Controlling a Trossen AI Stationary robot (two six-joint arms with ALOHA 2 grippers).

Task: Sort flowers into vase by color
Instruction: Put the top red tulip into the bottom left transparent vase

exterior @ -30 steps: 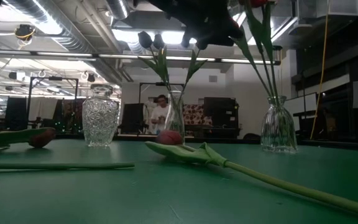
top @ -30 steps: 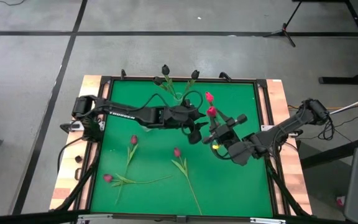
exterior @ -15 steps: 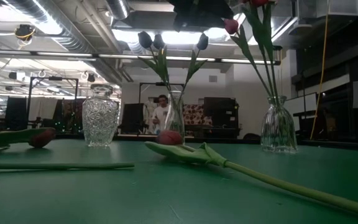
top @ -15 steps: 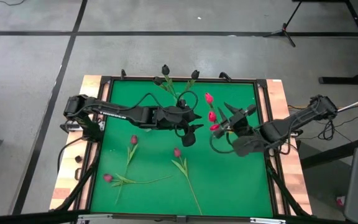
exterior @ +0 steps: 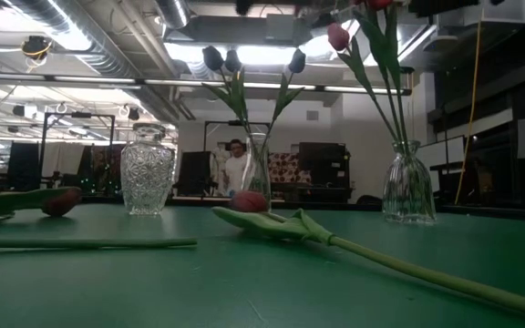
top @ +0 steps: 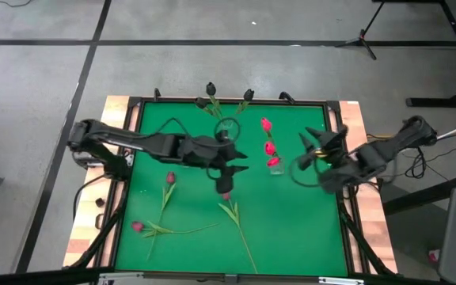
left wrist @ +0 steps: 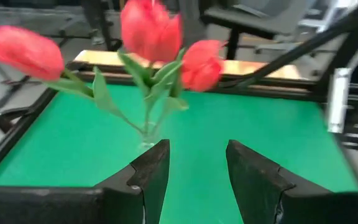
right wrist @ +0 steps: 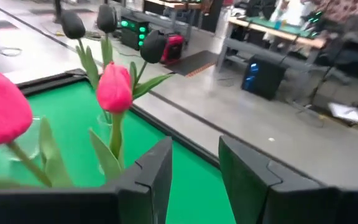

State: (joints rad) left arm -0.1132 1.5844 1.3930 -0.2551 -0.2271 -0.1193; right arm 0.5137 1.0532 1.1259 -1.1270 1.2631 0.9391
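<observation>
Three clear glass vases stand on the green felt table (top: 299,229). A narrow ribbed one (exterior: 408,193) holds three bright pink-red tulips (top: 268,146) on long green stems. A slim one (exterior: 257,171) at the far edge holds three near-black tulips (exterior: 225,60). A cut-crystal round vase (exterior: 148,180) shows in the low view and partly in the right wrist view, with nothing visible in it.

The left gripper (top: 229,176) hangs above the middle of the table, its two dark fingers (left wrist: 146,174) apart with nothing between them. In its wrist view the pink-red blooms (left wrist: 151,28) and their vase stand straight ahead, well apart from the fingertips. Seen from above, a dull magenta tulip (top: 233,218) lies flat on the felt just beside and nearer than this gripper, its head almost under it.

The right gripper (top: 318,142) sits toward the right side of the table, near the pink-red bunch but clear of it. Its fingers (right wrist: 157,174) are parted and hold nothing; a pink head (right wrist: 114,88) shows just ahead of them, the dark tulips farther off.

Two more magenta tulips lie loose on the left part of the felt: one (top: 167,190) at mid-depth, another (top: 161,229) nearer the front edge.
</observation>
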